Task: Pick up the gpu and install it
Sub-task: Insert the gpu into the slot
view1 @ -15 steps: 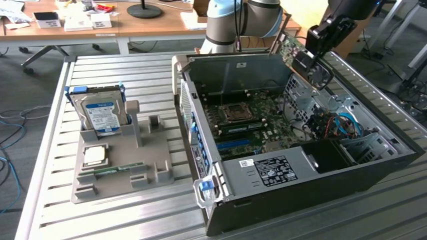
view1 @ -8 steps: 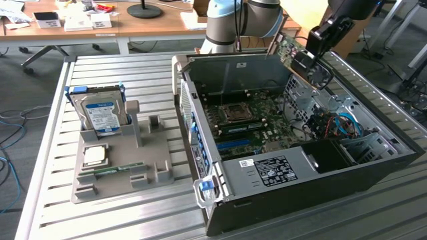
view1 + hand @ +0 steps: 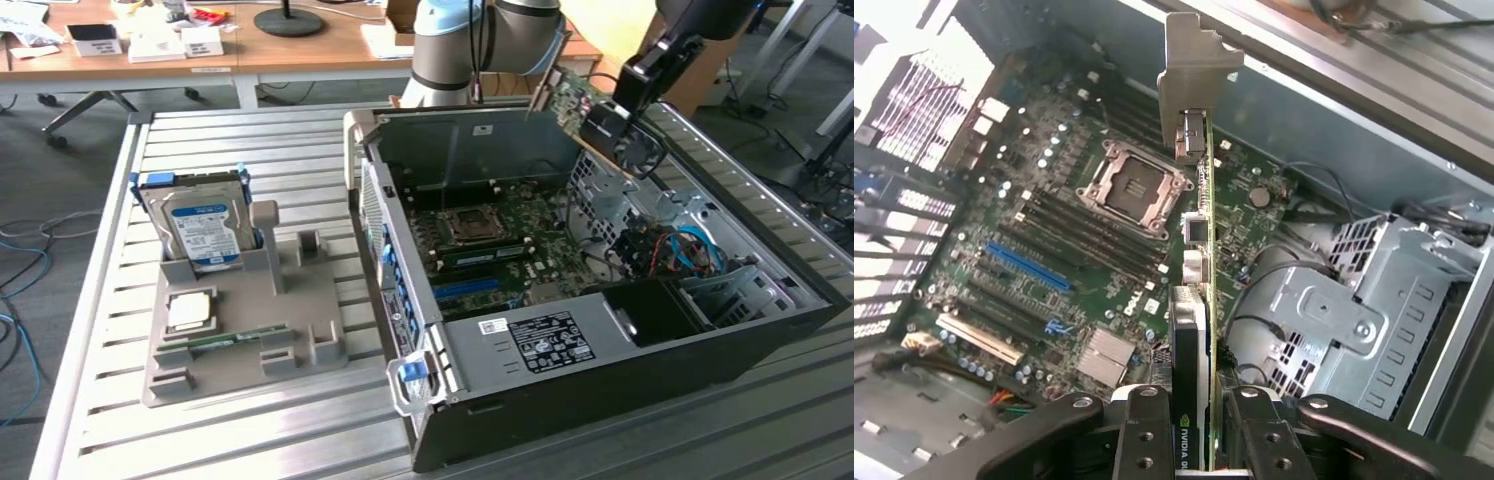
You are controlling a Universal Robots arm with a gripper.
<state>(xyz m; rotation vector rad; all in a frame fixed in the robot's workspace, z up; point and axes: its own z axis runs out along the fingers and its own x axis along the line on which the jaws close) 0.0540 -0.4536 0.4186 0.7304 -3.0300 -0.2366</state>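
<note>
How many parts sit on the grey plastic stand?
3: blue-labelled silver hard drive upright at back, square silver processor before it, narrow green memory stick lying alongside.

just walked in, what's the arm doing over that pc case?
The arm's gripper is clamped on the gpu and holds it edge-on above the open computer case, over the motherboard. The card is not seated in a slot: its silver bracket hangs clear of the board. On the exterior view's left, a hard drive stands upright in a gray fixture on the table.
</note>
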